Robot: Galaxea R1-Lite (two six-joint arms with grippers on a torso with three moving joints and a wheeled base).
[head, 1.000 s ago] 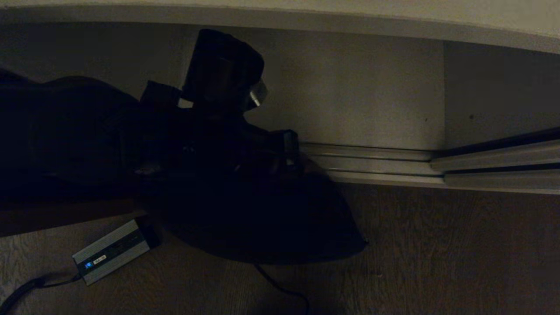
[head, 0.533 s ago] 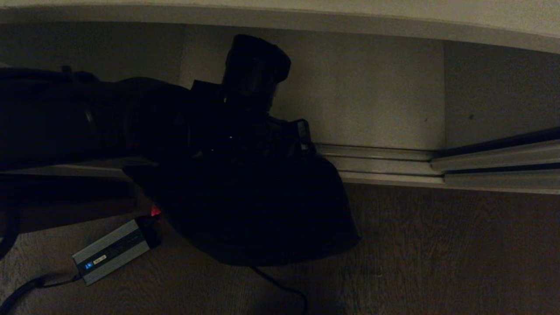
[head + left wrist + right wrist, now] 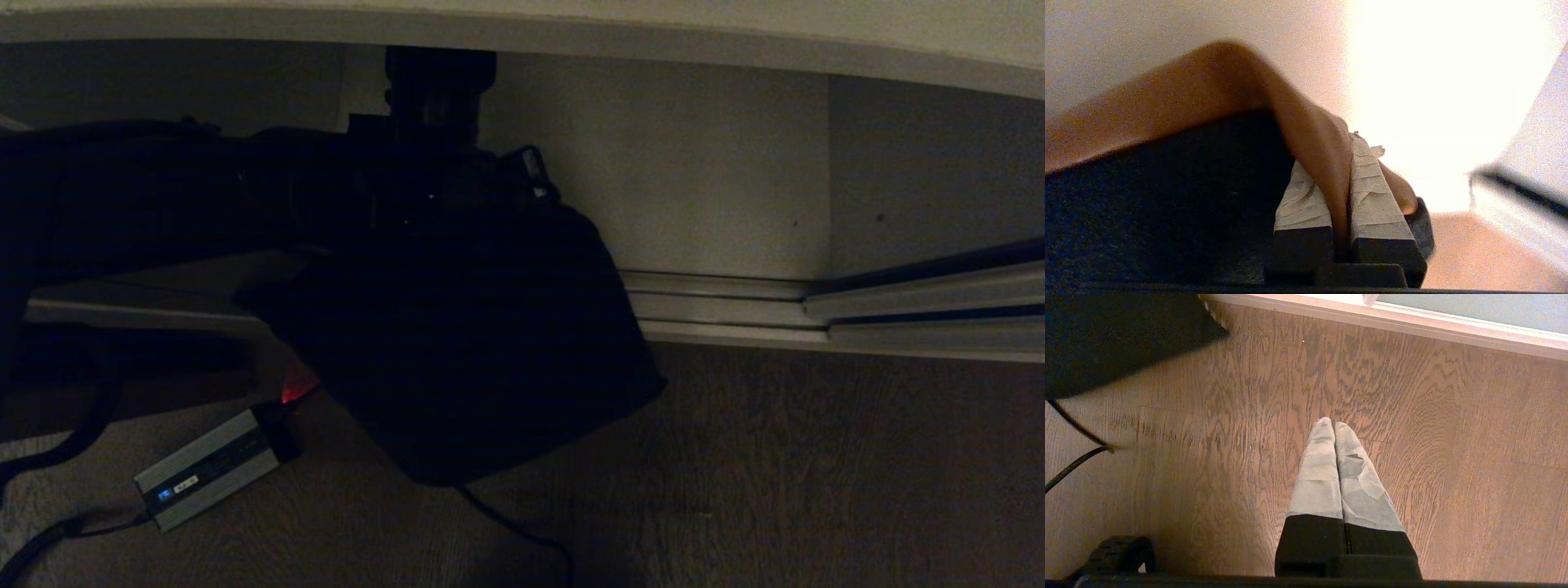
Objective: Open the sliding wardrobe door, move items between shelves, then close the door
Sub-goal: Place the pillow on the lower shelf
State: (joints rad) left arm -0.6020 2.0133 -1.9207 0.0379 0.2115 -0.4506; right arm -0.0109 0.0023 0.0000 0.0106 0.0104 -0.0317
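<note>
My left gripper (image 3: 535,175) is shut on the cushion (image 3: 473,343), which hangs as a big dark shape in front of the wardrobe opening, black back toward me. In the left wrist view the taped fingers (image 3: 1378,196) of the left gripper (image 3: 1339,157) pinch a fold of the cushion's brown edge (image 3: 1306,122), beside its black back (image 3: 1147,204). A white shelf (image 3: 612,41) edge runs across above. The sliding wardrobe door (image 3: 939,171) stands at the right, also seen as a grey-green panel (image 3: 1474,306). My right gripper (image 3: 1333,424) hangs shut and empty over the wooden floor.
The door's floor rails (image 3: 718,306) run along the wardrobe's foot. A silver power brick (image 3: 208,469) with a blue light lies on the wooden floor (image 3: 816,474) at the left, with a cable (image 3: 514,531) running across the floor below the cushion.
My left arm has lifted the cushion and carried it farther toward the wardrobe opening; the gripper now sits higher, near the shelf edge. The right arm has kept still.
</note>
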